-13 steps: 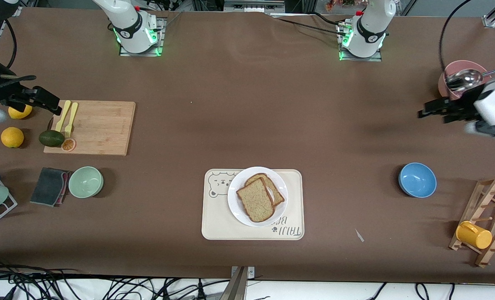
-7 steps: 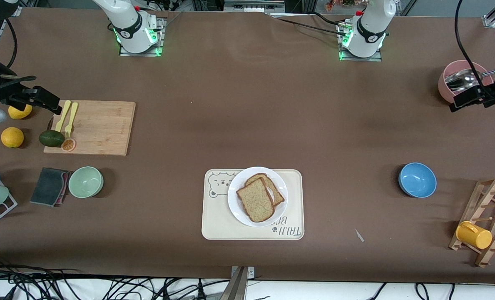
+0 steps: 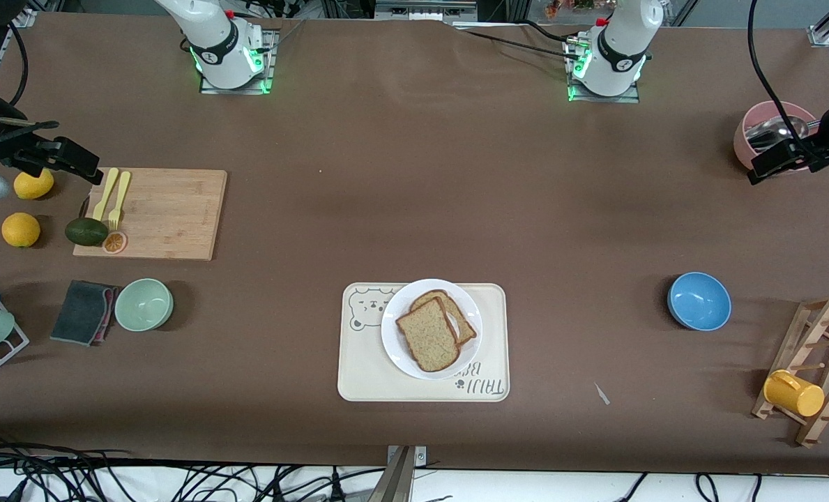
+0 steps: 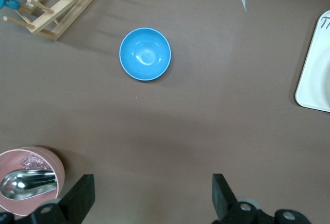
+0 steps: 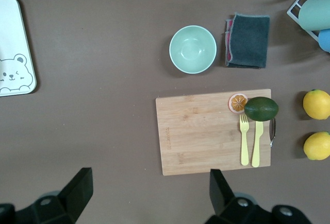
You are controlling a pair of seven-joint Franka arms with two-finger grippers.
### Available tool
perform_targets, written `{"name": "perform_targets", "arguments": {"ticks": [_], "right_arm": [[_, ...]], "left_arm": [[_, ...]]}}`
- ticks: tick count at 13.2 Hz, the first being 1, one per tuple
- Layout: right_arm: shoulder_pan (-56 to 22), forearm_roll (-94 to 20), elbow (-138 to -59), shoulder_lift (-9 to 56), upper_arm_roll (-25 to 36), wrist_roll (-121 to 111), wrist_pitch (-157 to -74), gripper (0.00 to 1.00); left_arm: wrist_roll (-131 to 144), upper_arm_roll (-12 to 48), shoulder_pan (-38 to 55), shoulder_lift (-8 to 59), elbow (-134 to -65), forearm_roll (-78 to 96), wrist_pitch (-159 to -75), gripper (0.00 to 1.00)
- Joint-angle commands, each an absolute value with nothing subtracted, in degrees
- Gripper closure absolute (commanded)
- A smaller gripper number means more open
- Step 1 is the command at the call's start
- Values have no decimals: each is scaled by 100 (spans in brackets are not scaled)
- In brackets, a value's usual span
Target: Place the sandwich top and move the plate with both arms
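The white plate (image 3: 398, 346) sits on the cream bear tray (image 3: 358, 380) near the front camera's edge of the table. The sandwich top (image 3: 428, 336), a speckled tan slice with brown crust, lies on the plate over another slice (image 3: 461, 317) that peeks out beneath it. My left gripper (image 3: 777, 162) is open and empty, held high over the table beside the pink bowl (image 3: 743, 136); its open fingers show in the left wrist view (image 4: 152, 198). My right gripper (image 3: 79, 164) is open and empty over the corner of the cutting board (image 3: 166, 216); it also shows in the right wrist view (image 5: 149, 190).
The board holds a yellow fork and knife, an avocado (image 3: 86, 231) and an orange slice. Two lemons (image 3: 21, 229), a grey cloth (image 3: 83, 312) and a green bowl (image 3: 143, 304) lie at the right arm's end. A blue bowl (image 3: 698, 300) and a wooden rack (image 3: 815, 369) with a yellow cup stand at the left arm's end.
My left gripper has drawn back from over the table toward the pink bowl at the table's end. My right gripper has shifted slightly. The plate and bread have not moved.
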State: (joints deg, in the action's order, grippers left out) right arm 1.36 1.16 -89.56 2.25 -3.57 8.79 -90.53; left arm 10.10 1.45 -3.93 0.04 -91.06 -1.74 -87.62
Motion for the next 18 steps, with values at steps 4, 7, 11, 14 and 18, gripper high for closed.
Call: {"name": "perform_targets", "arguments": {"ticks": [4,7,11,14,18], "right_arm": [[123,149,-8903,185,-360,888,-8982,0],[132,141,-8877,167,-369,905,-8921,0],[132,141,-8886,149,-378,888,-8912,0],[132,141,-8886,149,-369,888,-8895,0],[132,141,-8886,97,-334,782,-8877,0]], "left_arm": [[1081,141,-316,0,-8965,-176,-8561,0],[1081,149,-290,-9,-8965,-167,-8543,0],[1081,211,-281,9,-8965,-167,-8508,0],[1063,202,-325,26,-8947,-36,-8508,0],[1081,176,-352,26,-8938,281,-8508,0]]}}
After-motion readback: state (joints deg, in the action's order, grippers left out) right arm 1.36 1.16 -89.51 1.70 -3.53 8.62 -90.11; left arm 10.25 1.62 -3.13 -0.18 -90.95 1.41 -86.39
